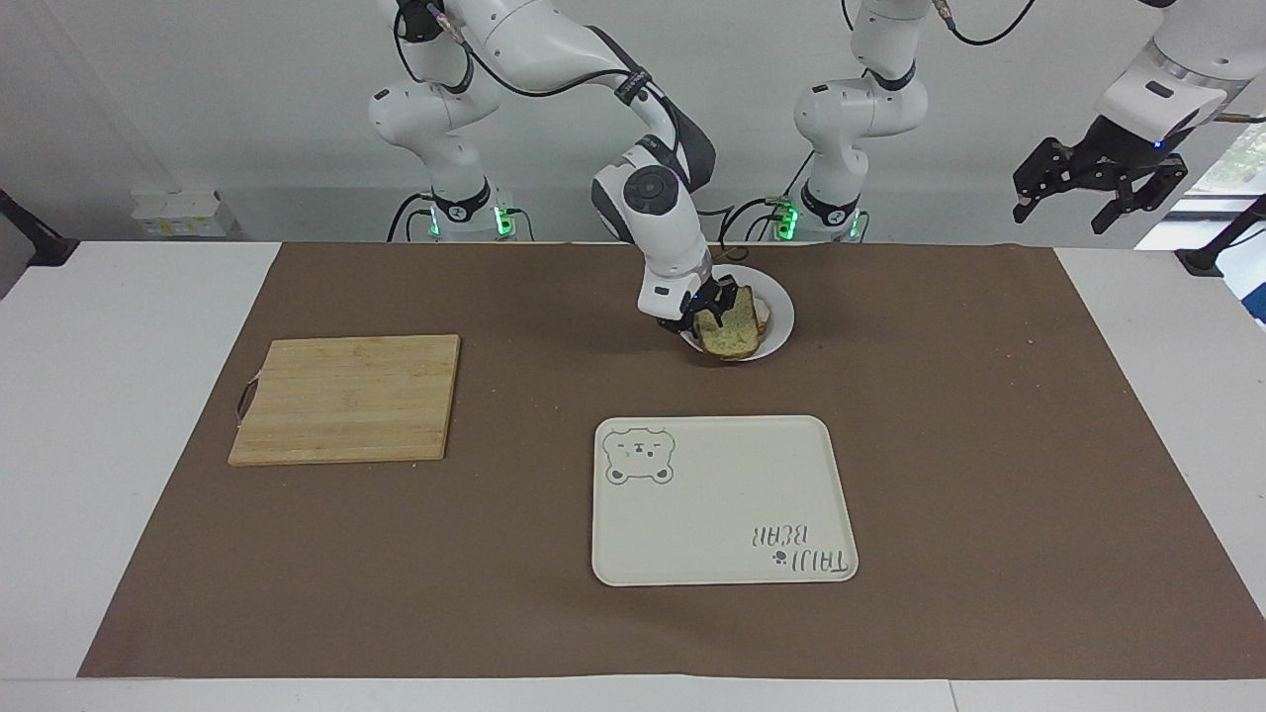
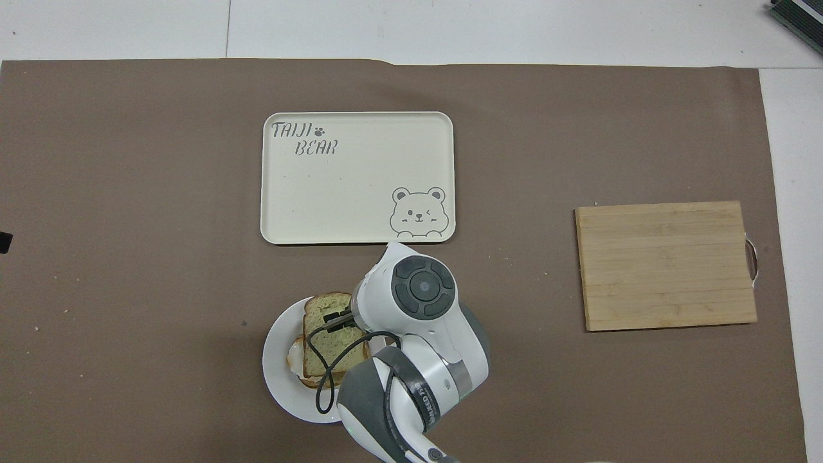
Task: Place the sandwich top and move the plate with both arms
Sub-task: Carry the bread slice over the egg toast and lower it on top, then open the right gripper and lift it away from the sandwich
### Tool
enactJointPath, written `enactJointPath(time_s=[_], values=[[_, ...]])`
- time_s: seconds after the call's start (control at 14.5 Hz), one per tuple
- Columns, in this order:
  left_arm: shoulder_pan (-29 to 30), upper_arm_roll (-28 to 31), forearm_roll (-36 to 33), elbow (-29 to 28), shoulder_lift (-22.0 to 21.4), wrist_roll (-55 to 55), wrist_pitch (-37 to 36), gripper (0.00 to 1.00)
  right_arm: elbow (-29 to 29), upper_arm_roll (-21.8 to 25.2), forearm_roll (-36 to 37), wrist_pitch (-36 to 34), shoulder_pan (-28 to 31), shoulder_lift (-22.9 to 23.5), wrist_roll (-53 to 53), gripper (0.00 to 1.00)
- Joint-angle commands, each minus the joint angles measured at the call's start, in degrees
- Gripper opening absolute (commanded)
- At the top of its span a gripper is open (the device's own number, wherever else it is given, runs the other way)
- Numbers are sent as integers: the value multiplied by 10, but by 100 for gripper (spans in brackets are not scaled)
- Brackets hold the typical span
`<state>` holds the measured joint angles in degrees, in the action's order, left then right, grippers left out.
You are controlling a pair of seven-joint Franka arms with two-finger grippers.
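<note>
A brown mat (image 1: 495, 593) covers most of the table, and on it lie, well apart, a cream tray (image 1: 722, 504) with a bear drawing and a wooden cutting board (image 1: 346, 398) toward the right arm's end. The tray sits farther from the robots than the plate (image 1: 779, 314), a small round white one close to the robots' edge of the mat. On the plate rests an egg-topped slice (image 2: 296, 360) (only its pale edge peeks out), and lying over it is the sandwich top (image 1: 730, 334), speckled with a brown crust, tilted slightly with its farther edge reaching toward the plate's rim. The right gripper (image 1: 710, 309) is low over the plate, its black fingers spread around the sandwich top's edge; whether they press on it I cannot tell. The left gripper (image 1: 1098, 183) hangs high in the air off the left arm's end of the table, fingers spread wide, waiting.
</note>
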<state>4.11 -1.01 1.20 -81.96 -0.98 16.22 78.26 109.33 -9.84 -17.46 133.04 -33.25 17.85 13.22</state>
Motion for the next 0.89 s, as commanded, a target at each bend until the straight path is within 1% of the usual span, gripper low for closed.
enactJointPath(time_s=[0.0,0.21,0.62,0.83], values=[[10,-7,-3,4,-3,6,-10,100,-8,-4,23,7,25,-1,-1,100],[10,-7,-3,4,-3,6,-10,100,-12,-4,47,6,56,-13,-4,100],[10,-7,-3,4,-3,6,-10,100,-16,-4,127,-9,130,-64,-9,100],[10,-7,-3,4,-3,6,-10,100,-40,-4,131,-73,185,-75,-31,100]])
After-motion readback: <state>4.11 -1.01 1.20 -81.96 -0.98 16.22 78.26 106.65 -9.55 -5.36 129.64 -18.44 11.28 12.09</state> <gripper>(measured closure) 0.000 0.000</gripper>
